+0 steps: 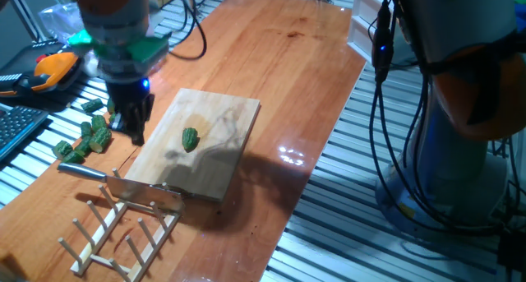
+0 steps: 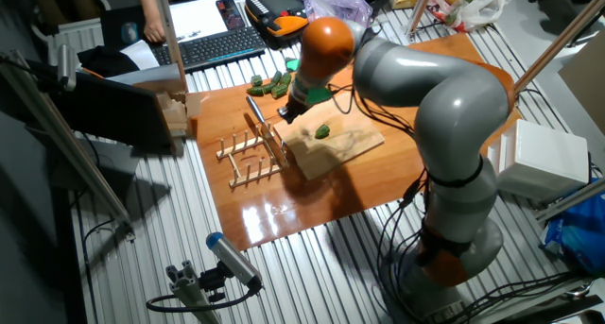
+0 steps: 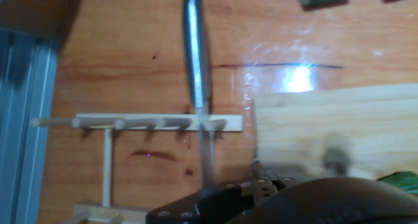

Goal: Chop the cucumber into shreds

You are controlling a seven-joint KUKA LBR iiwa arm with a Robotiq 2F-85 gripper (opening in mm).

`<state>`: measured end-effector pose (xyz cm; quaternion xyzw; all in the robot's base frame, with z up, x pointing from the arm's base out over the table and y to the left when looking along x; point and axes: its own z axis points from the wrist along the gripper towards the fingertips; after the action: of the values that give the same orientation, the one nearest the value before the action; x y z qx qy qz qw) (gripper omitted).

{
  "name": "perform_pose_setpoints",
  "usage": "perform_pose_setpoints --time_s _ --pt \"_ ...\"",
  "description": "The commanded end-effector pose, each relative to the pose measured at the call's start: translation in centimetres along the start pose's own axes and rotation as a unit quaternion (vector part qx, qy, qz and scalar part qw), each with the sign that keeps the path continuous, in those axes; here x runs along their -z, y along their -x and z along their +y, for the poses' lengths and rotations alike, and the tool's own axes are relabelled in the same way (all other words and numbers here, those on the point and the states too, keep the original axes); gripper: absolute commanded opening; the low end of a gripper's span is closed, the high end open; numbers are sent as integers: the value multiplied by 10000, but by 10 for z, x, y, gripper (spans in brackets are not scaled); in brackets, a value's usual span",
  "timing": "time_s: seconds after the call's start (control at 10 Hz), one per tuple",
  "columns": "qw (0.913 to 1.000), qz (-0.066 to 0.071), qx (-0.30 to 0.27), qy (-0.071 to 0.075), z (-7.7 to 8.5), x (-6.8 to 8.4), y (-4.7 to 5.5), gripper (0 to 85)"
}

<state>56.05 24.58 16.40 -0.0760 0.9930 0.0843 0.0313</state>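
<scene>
The cucumber (image 1: 190, 139) is one small dark green bumpy chunk lying whole near the middle of the wooden board (image 1: 222, 117). It also shows in the other fixed view (image 2: 322, 131) and at the lower right edge of the hand view (image 3: 400, 181). My gripper (image 1: 136, 132) hangs just off the board's left edge, above the table and beside the knife, well left of the cucumber. Its dark fingers (image 3: 261, 196) look closed together and hold nothing. The knife's silver handle (image 1: 82, 172) (image 3: 196, 48) sticks out above the table, its blade through the wooden rack. No shreds show.
A wooden peg rack (image 1: 115, 224) (image 3: 140, 123) stands at the board's near corner. A scattered group of green chunks (image 1: 86, 138) lies left of the gripper. A keyboard (image 2: 213, 45) and an orange-black device (image 1: 49, 68) sit beyond the table's left edge.
</scene>
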Motion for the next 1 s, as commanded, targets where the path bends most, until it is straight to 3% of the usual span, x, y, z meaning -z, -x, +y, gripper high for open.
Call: perform_pose_setpoints --time_s 0.0,0.2,0.7,0.9 --pt "10000 51 -36 -14 1 0 -1 0" --pt "9996 42 -204 -186 6 -4 -5 340" --pt "9989 -73 -454 -92 25 -23 -22 340" --pt "9987 -96 -484 -94 26 -25 -23 340"
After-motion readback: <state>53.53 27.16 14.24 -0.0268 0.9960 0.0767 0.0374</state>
